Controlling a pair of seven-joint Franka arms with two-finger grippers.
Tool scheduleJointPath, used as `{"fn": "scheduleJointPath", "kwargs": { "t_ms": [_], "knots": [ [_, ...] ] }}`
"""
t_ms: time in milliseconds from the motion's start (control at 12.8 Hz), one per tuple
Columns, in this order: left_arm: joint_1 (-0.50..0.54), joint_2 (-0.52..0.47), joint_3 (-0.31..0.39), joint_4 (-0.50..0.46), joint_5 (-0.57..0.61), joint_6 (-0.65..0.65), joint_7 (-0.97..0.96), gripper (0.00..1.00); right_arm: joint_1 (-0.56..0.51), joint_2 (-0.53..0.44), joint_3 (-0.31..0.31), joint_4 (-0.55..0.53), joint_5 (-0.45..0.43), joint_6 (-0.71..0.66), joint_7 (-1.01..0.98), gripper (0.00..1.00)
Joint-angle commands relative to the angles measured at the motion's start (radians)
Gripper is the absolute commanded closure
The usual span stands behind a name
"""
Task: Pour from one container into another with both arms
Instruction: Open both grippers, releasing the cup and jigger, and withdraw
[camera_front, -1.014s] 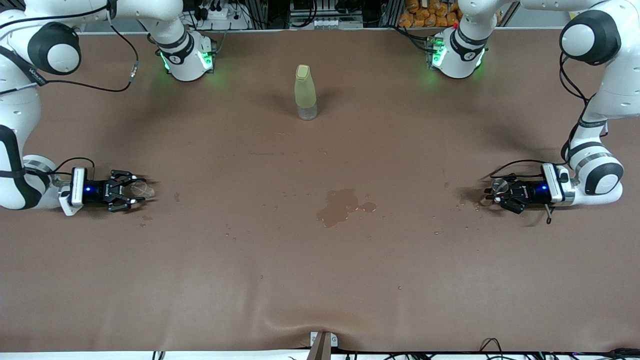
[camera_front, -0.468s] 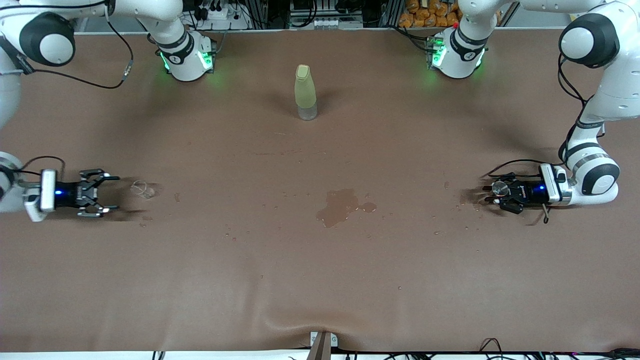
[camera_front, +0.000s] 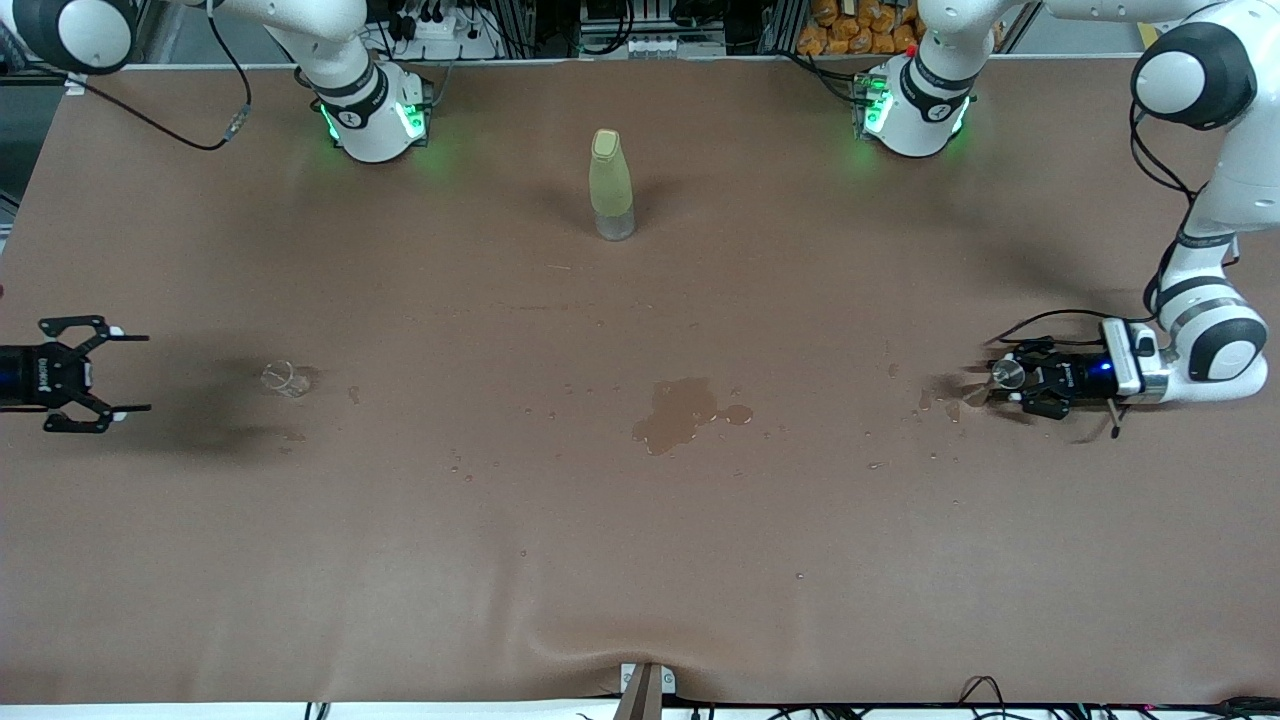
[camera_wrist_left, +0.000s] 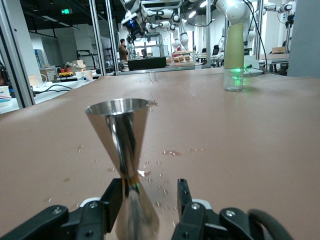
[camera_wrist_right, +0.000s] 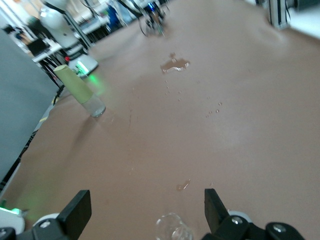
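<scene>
The short clear tumbler (camera_front: 285, 378) stands alone on the brown table near the right arm's end. My right gripper (camera_front: 148, 372) hangs open at that table edge, well clear of the tumbler. In the right wrist view the tumbler (camera_wrist_right: 172, 230) shows low between the spread fingers (camera_wrist_right: 76, 209) of the right gripper (camera_wrist_right: 146, 197). Near the left arm's end, the slim metal jigger (camera_front: 1008, 374) stands between the fingers of my left gripper (camera_front: 1005, 381). The left wrist view shows this hourglass-shaped jigger (camera_wrist_left: 122, 135) inside the open left gripper (camera_wrist_left: 149, 187), one finger (camera_wrist_left: 112, 197) against it, the other apart.
A tall yellow-green bottle (camera_front: 610, 185) stands mid-table toward the robots' bases. A wet puddle (camera_front: 680, 410) and scattered drops mark the table's middle, nearer the front camera than the bottle. Smaller wet spots (camera_front: 935, 400) lie beside the slim jigger.
My right gripper has drawn away from the tumbler toward the right arm's end of the table, leaving it standing. My left gripper shifted slightly toward its own end, the jigger still between its fingers.
</scene>
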Motion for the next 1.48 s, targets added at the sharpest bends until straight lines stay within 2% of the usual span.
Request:
{"fn": "scheduleJointPath", "kwargs": {
  "t_ms": [0, 156, 312, 468, 702, 858, 936, 1170, 1248, 1404],
  "knots": [
    [0.018, -0.011, -0.008, 0.067, 0.052, -0.048, 0.042, 0.45, 0.101, -0.161, -0.002, -0.028, -0.089, 0.07, 0.21, 0.0],
    [0.02, -0.032, -0.007, 0.074, 0.052, -0.055, 0.016, 0.45, 0.177, -0.224, -0.005, -0.028, -0.101, 0.074, 0.395, 0.0],
    [0.018, -0.066, -0.008, 0.103, 0.055, -0.055, -0.055, 0.44, 0.262, -0.345, -0.006, -0.081, -0.188, 0.148, 0.593, 0.0],
    [0.009, -0.11, -0.019, 0.131, 0.053, -0.055, -0.177, 0.43, 0.306, -0.419, -0.008, -0.144, -0.207, 0.205, 0.67, 0.0],
    [-0.061, -0.229, -0.03, 0.176, 0.076, -0.054, -0.398, 0.43, 0.371, -0.58, -0.011, -0.296, -0.308, 0.307, 0.915, 0.0],
    [-0.133, -0.348, -0.018, 0.179, 0.107, -0.025, -0.516, 0.41, 0.42, -0.628, -0.038, -0.309, -0.388, 0.302, 1.138, 0.0],
    [-0.159, -0.394, -0.014, 0.179, 0.134, 0.003, -0.587, 0.0, 0.447, -0.64, -0.069, -0.307, -0.429, 0.301, 1.215, 0.0],
    [-0.208, -0.457, -0.022, 0.177, 0.182, 0.064, -0.733, 0.0, 0.562, -0.675, -0.211, -0.313, -0.521, 0.296, 1.486, 0.0],
    [-0.224, -0.492, -0.024, 0.176, 0.213, 0.098, -0.788, 0.0, 0.561, -0.68, -0.218, -0.312, -0.535, 0.293, 1.578, 0.0],
    [-0.254, -0.541, -0.025, 0.174, 0.335, 0.145, -1.029, 0.0, 0.564, -0.717, -0.217, -0.313, -0.629, 0.282, 1.761, 0.0]
  ]
}}
